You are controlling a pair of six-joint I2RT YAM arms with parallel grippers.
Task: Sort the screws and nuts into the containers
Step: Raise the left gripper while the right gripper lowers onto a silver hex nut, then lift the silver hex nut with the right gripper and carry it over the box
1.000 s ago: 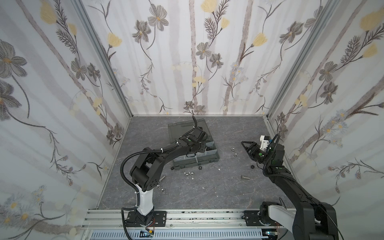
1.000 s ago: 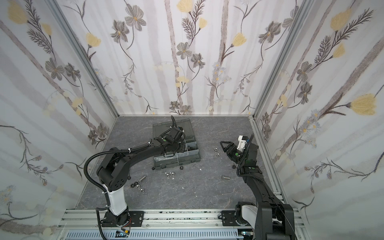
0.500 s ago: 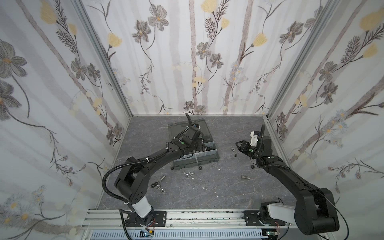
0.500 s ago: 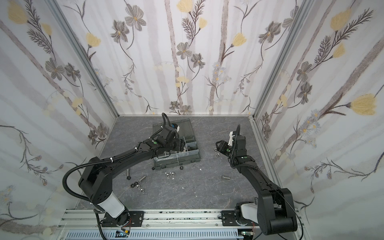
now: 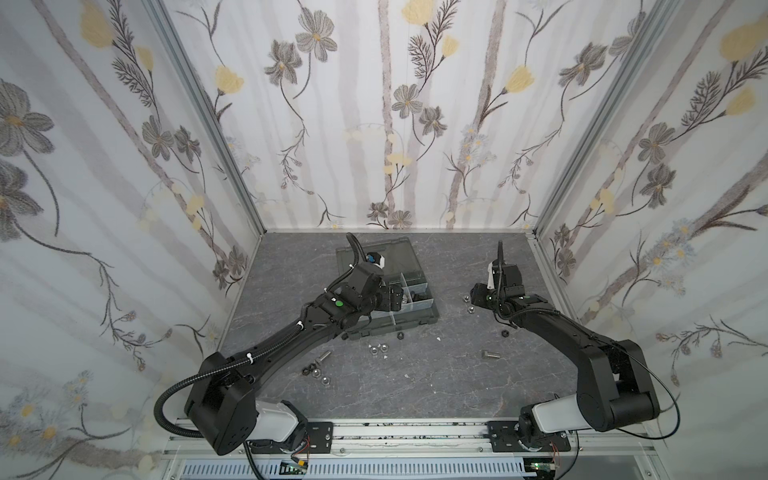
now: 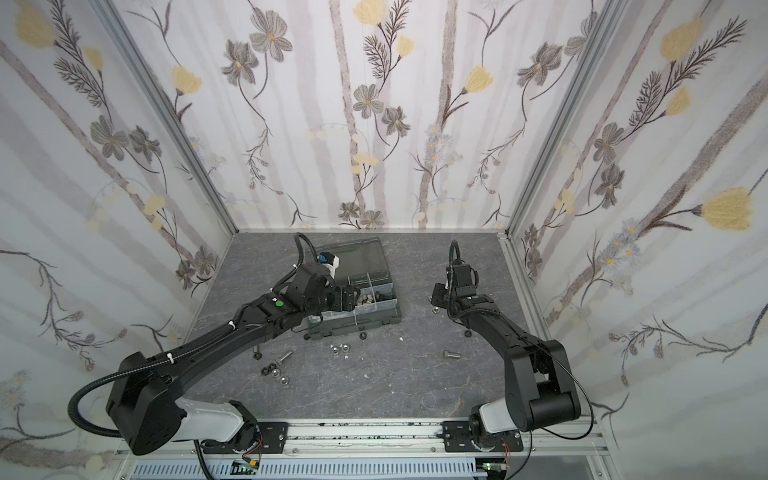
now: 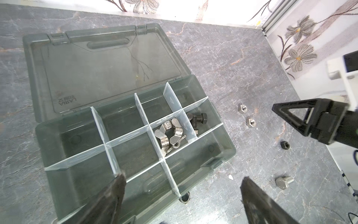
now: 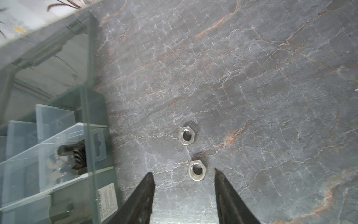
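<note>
Box: the organizer box (image 7: 222, 155) sits at the far middle of the table (image 5: 415, 395). Its smoky lid (image 7: 106, 73) lies open and flat on the far side.
Cells: pale translucent dividers (image 7: 144, 114) split the box into small rectangular cells.
Filled cell one: silver wing nuts (image 7: 170, 133) are piled in a middle-row cell, one in from the right end.
Filled cell two: black bolts (image 7: 199, 119) lie in the right-end cell of the same row, with one divider between them and the wing nuts.
Left arm: the left gripper (image 7: 183, 176) hovers over the near right part of the box. Its fingers are spread wide with nothing between them.
Right arm: the right gripper (image 8: 183, 172) hangs low over the table just right of the box. Its fingers are apart on either side of a silver hex nut (image 8: 196, 170) and touch neither side of it.
Neighbour: a second hex nut (image 8: 187, 135) lies just beside that one, not touching it.
Right of box, nearer: a black nut (image 7: 285, 145) lies here, and nearer again a silver bolt (image 7: 283, 182) on its side.
Near left of box: a loose cluster (image 5: 320, 368) of nuts and a bolt lies on the table.
</note>
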